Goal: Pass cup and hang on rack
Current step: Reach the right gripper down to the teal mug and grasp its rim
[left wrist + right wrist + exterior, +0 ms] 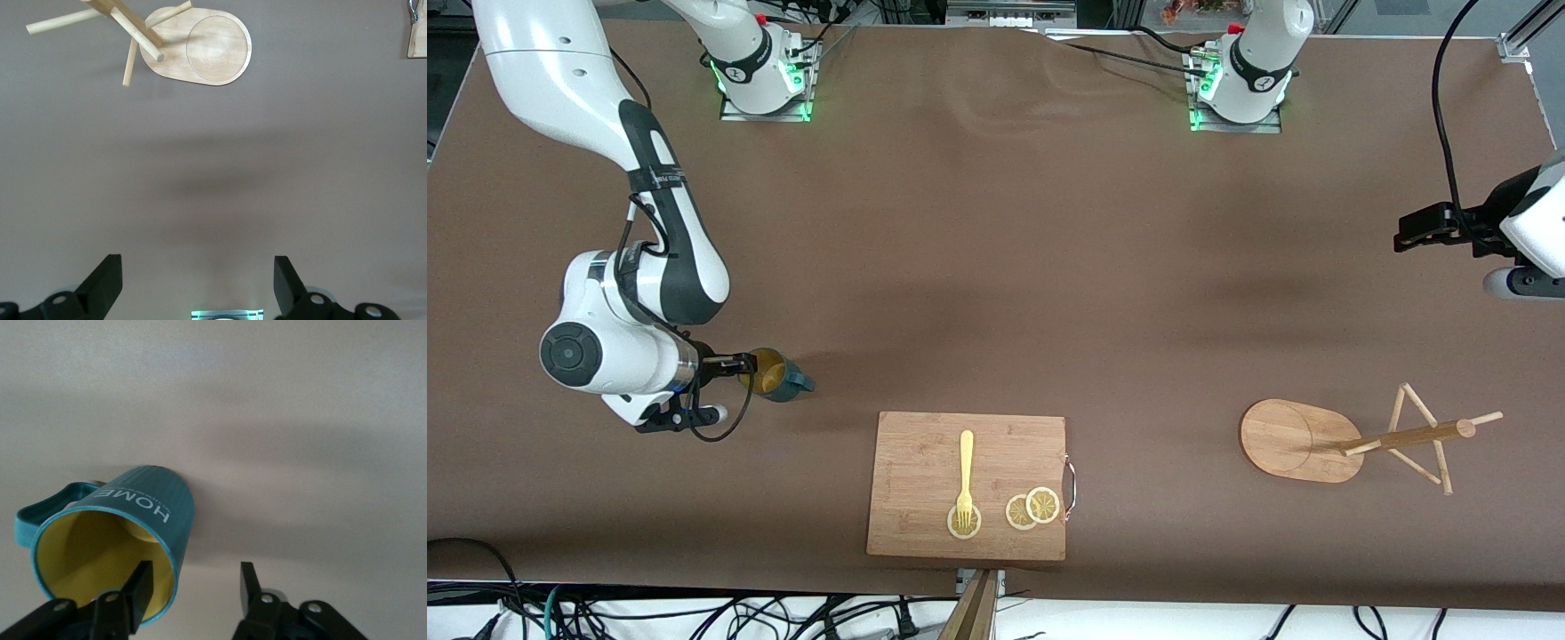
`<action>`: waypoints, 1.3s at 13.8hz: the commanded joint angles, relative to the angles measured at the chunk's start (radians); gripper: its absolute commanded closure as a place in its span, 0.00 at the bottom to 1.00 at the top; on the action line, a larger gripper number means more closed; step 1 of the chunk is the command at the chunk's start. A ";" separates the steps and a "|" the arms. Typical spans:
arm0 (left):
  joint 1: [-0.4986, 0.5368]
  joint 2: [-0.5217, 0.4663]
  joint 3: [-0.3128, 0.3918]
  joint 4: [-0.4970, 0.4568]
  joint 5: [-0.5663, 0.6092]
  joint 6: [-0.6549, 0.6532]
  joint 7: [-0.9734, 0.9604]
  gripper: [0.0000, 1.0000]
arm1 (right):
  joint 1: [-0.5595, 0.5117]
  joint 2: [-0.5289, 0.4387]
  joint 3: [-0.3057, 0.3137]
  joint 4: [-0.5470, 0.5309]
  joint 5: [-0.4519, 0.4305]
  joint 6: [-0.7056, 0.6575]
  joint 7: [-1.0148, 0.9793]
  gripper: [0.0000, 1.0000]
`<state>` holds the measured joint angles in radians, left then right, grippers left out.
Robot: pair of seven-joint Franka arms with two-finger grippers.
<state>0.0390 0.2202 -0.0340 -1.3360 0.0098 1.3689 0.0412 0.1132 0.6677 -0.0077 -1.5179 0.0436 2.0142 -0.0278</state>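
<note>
The dark teal cup (781, 377) stands upright, with its yellow mouth up toward my right gripper (740, 366), at the right arm's end of the table. In the right wrist view the cup (143, 503) reads "HOME". My right gripper (195, 572) is open, with one finger (139, 587) inside the mouth and the other outside the wall. The bamboo rack (1316, 437) stands at the left arm's end, its pole and pegs (1423, 434) over the oval base. My left gripper (1412, 233) hovers open and empty above bare table, farther from the front camera than the rack (200, 47).
A rectangular bamboo cutting board (925, 444) lies near the table's front edge at the middle. It carries a yellow fork (966, 476) and lemon slices (1032, 508). Its corner shows in the left wrist view (417, 40). Brown table lies between cup and rack.
</note>
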 commanded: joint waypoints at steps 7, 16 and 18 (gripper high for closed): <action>-0.007 0.011 0.000 0.027 0.010 -0.010 -0.014 0.00 | 0.005 0.019 0.006 -0.007 0.019 0.026 0.055 0.62; -0.007 0.011 0.000 0.027 0.010 -0.010 -0.014 0.00 | 0.083 0.004 0.043 0.037 0.019 0.014 0.080 1.00; -0.007 0.011 0.002 0.027 0.010 -0.008 -0.014 0.00 | 0.147 -0.013 0.051 0.077 0.018 -0.027 0.123 1.00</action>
<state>0.0390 0.2202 -0.0340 -1.3359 0.0098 1.3689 0.0411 0.2040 0.6835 0.0377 -1.4737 0.0519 2.0315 0.0524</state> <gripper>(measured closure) 0.000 0.952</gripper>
